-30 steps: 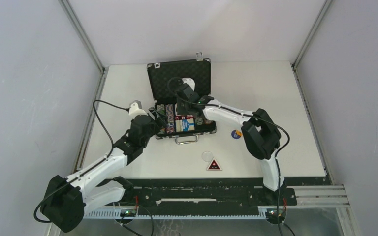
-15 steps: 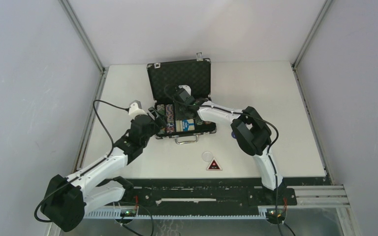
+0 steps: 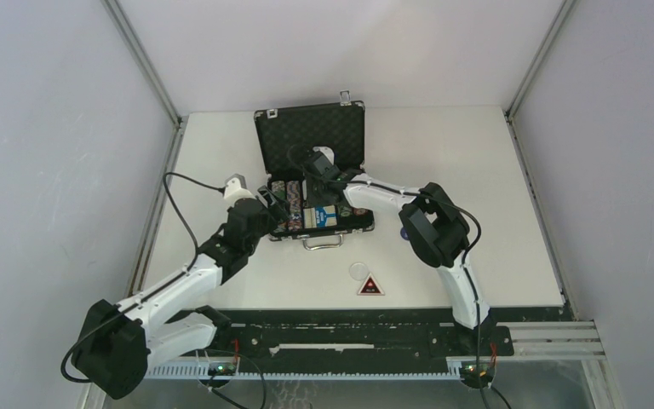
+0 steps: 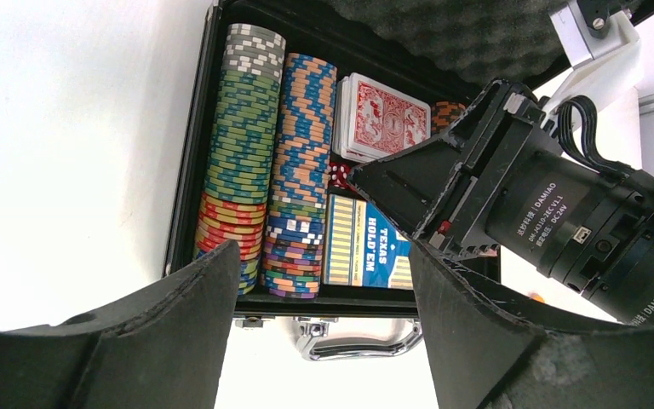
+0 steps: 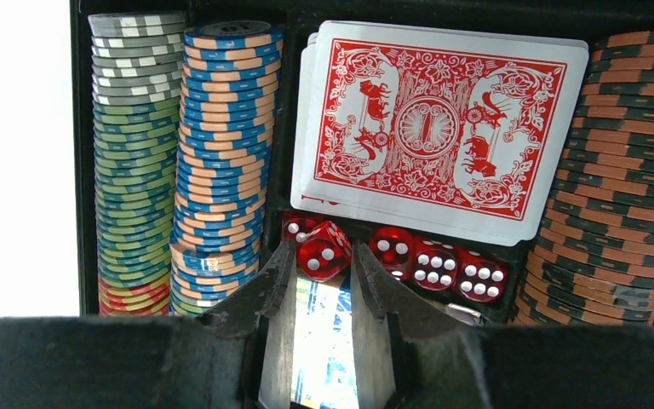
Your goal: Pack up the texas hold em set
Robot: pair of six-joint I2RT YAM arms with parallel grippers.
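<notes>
One red die (image 5: 324, 250), likely hard, light and slick, is pinched by flat faces in my right fingers (image 5: 255, 307) above the other dice (image 5: 443, 271) in the open briefcase (image 3: 311, 132), twelve o'clock on the tabletop (image 3: 477, 170); my left fingers (image 4: 179, 307) gape empty at its nine o'clock.

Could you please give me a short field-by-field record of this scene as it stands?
Case: black briefcase, lid open, on the table
Contents: chip stacks, red card deck, blue Texas Hold Em box, red dice
Right gripper: shut on one red die, next to the others
Left gripper: open, empty, at the case's front-left side
Loose on table: clear disc, triangular marker
</notes>
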